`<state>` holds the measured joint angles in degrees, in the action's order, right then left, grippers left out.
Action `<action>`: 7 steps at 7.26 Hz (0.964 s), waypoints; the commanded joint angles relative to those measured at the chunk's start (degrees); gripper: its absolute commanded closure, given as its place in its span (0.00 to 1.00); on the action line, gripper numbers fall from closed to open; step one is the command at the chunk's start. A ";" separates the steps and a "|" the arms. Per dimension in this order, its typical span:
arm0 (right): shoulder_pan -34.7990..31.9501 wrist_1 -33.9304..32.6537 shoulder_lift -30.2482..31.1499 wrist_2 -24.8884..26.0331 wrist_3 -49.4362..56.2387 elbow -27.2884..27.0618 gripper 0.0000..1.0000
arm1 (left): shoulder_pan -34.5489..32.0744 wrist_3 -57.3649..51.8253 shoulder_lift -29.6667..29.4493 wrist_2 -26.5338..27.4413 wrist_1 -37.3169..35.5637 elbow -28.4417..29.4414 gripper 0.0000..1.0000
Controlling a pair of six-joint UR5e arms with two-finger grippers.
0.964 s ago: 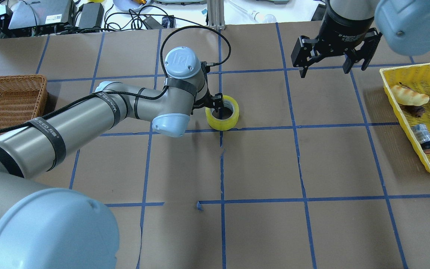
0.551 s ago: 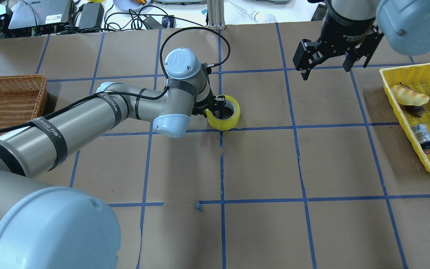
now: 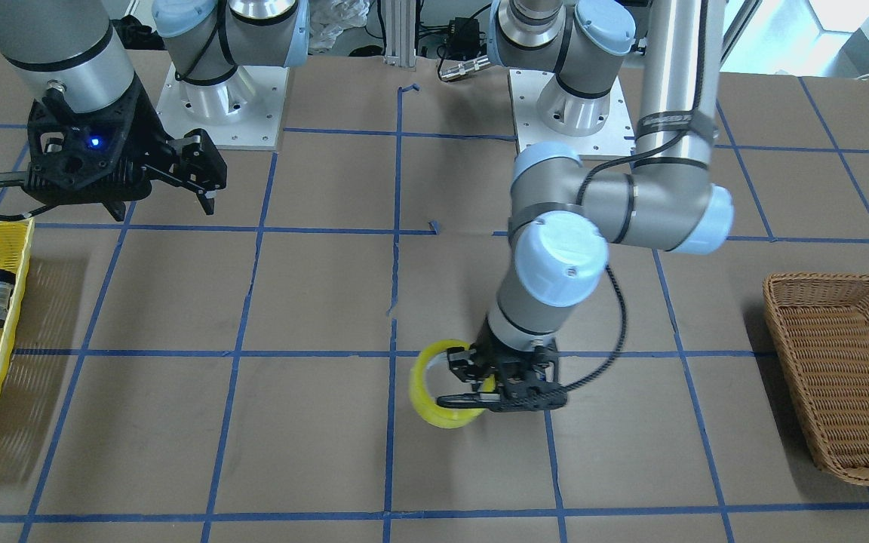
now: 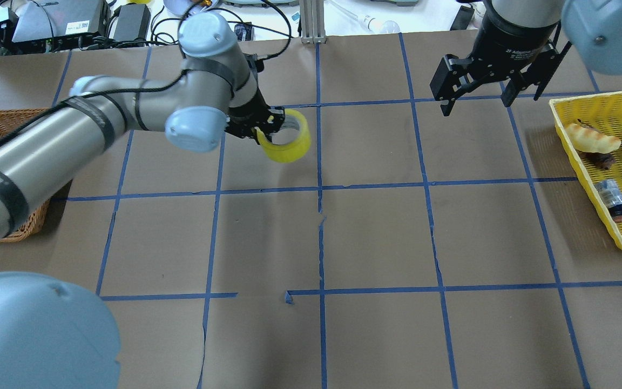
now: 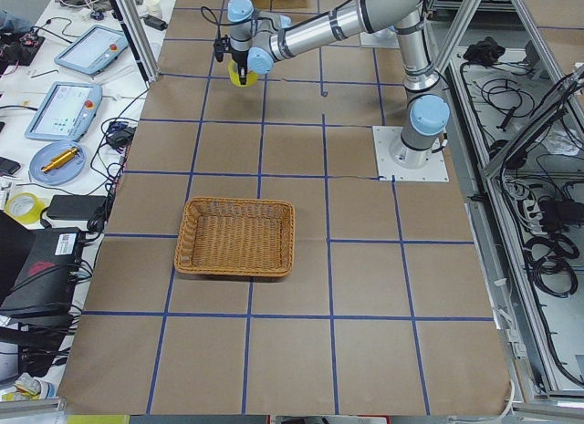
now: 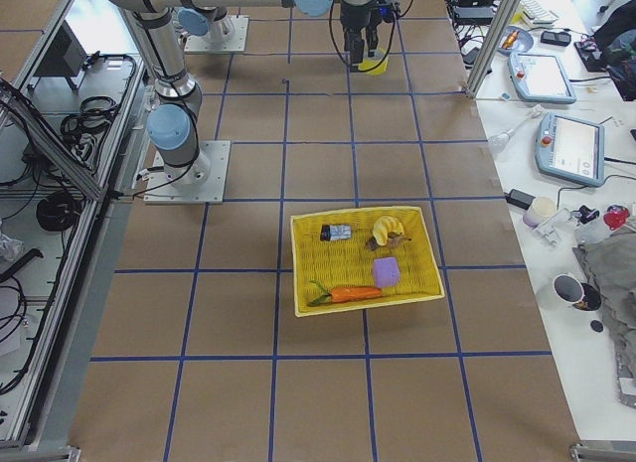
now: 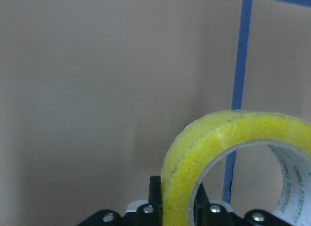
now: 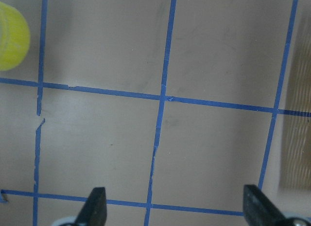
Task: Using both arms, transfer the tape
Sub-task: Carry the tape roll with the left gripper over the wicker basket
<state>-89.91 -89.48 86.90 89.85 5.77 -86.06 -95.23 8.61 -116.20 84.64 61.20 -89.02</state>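
Brown paper with blue grid lines covered the tabletop (image 4: 376, 237). The left arm (image 4: 100, 119) reached far forward, wrist bent down and turned sideways; the right arm (image 3: 65, 45) hung wrist-down over its own half. The right fingers (image 4: 444, 97) were spread wide, grasping nothing, well apart from the tape (image 4: 289, 151). The left fingers (image 3: 461, 399) were clenched on 1 wall of the ring, which hung tilted above the tabletop near the centre line. For a clean placement, the left arm should probably carry the tape to the brown basket itself and release only once the ring is over it.
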 commanded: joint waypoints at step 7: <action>-0.18 0.44 0.64 -0.82 -5.42 -0.51 0.00 | 48.26 -66.82 -4.62 3.08 9.48 13.58 1.00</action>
<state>-90.12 -89.04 87.51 88.97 0.42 -86.55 -51.79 -50.02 -118.05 87.39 71.96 -78.64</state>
